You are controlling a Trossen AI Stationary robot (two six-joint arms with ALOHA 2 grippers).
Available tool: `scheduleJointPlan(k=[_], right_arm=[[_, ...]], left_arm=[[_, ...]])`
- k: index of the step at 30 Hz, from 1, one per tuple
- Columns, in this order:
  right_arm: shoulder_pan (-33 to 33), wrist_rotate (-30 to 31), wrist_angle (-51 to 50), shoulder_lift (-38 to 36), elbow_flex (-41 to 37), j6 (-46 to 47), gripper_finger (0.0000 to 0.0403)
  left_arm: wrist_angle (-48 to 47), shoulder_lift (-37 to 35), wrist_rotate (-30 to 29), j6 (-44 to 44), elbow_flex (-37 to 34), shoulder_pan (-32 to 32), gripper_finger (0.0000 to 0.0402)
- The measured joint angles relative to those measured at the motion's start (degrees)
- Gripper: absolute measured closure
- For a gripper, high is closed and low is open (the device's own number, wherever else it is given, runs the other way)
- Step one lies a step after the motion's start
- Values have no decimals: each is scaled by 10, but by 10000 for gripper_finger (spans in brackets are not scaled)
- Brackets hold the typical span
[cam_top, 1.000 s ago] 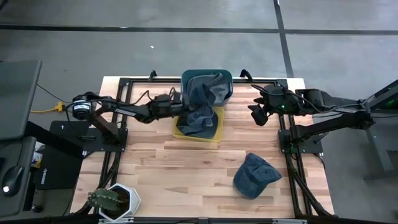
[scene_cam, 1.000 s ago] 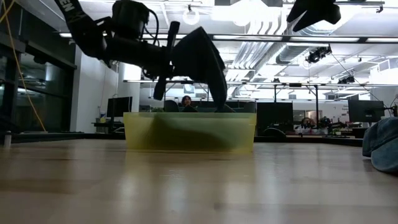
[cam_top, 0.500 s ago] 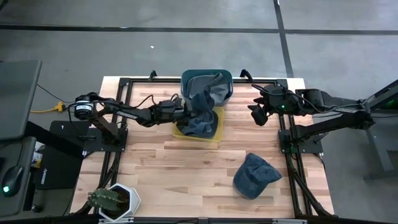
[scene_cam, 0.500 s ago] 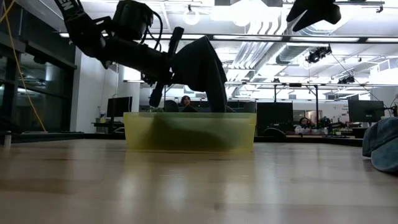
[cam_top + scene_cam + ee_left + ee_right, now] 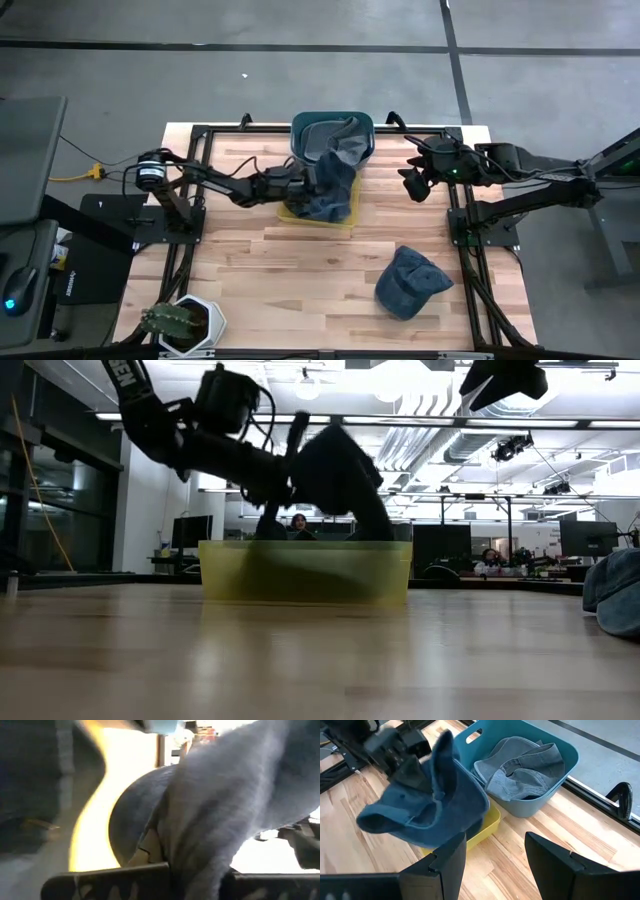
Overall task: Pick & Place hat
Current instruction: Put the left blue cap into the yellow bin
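- The left gripper is pinched tight on a dark blue hat, holding it over the yellow bin; from the low view the hat hangs above the bin's rim, draping down toward it
- In the right wrist view the same hat is bunched and folded in the left gripper, with the yellow bin partly hidden beneath it
- The teal bin sits just behind the yellow one, touching or nearly so; it holds grey-blue hats
- Another blue hat lies on the wooden tabletop, well apart from the bins, on the right-hand side
- The right gripper waits with fingers spread, holding nothing, beside the teal bin
- A potted cactus stands at the near left corner
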Motion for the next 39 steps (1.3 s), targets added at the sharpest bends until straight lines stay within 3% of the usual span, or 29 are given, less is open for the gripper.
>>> scheduleJointPlan(k=[4,11,17,21,32,39], right_arm=[[0,-1,0,0,0,2,206],[0,-4,-1,0,0,5,205],[0,-5,-3,0,0,5,206],[0,-10,-5,0,0,5,205],[0,-24,-11,0,0,6,206],[0,-31,-11,0,0,6,205]], left_arm=[[6,34,4,-11,6,0,402],[-28,34,12,-10,7,0,401],[-34,34,27,42,7,0,387],[-32,34,28,55,7,1,347],[-32,33,52,85,7,2,177],[-34,33,132,85,21,30,145]])
